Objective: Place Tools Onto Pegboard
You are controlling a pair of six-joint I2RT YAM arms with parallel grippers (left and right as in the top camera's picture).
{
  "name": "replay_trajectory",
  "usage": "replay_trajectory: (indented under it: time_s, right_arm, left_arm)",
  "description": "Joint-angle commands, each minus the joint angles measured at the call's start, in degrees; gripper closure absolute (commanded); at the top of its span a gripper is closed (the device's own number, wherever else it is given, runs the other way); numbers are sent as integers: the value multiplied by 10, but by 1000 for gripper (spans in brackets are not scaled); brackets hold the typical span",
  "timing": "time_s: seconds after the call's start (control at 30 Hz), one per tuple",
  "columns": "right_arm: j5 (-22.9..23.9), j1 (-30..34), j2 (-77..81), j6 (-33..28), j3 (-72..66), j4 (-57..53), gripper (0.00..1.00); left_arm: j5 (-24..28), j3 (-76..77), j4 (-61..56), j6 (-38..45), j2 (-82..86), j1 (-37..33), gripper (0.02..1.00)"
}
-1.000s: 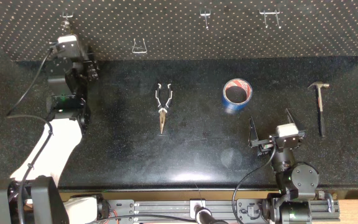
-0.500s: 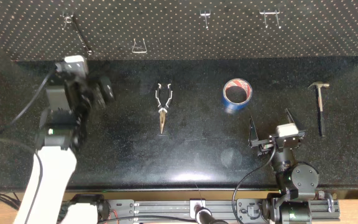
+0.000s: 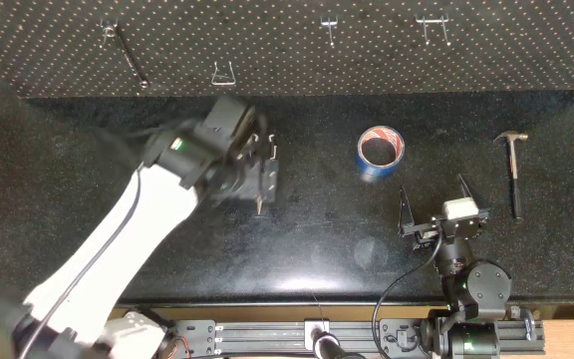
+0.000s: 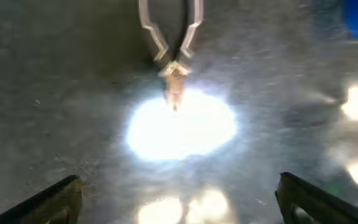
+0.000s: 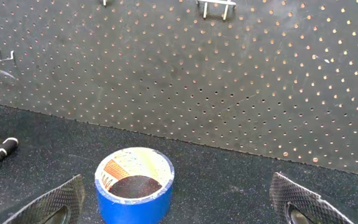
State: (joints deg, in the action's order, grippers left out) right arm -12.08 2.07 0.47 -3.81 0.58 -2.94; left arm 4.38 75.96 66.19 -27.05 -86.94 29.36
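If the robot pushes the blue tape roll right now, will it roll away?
Probably not: the blue tape roll lies flat on the black table with its hole facing up, so it should slide, not roll. It looks hollow, so likely light. Its thick ring probably stays stiff when squeezed.

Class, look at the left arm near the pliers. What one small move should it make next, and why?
Probably ease the left tool forward and down until its fingers straddle the pliers. Its fingers are spread wide, and the pliers lie flat on the worktop ahead of them, not yet between them, so closing now would likely catch nothing.
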Motion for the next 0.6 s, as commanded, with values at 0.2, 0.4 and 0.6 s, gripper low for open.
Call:
replay_trajectory:
  time_s: [0.2,0.4,0.6]
  right_arm:
    - [1,-4,-4,-8,-3,0,25]
    - [1,-4,-4,-8,-3,0,25]
    - [1,-4,-4,-8,-3,0,25]
  left_arm:
    - [62,119,39,-27,-187,-5,25]
    - [-2,119,41,5,-214,-5,23]
    - [0,119,28,-6,-254,-37,23]
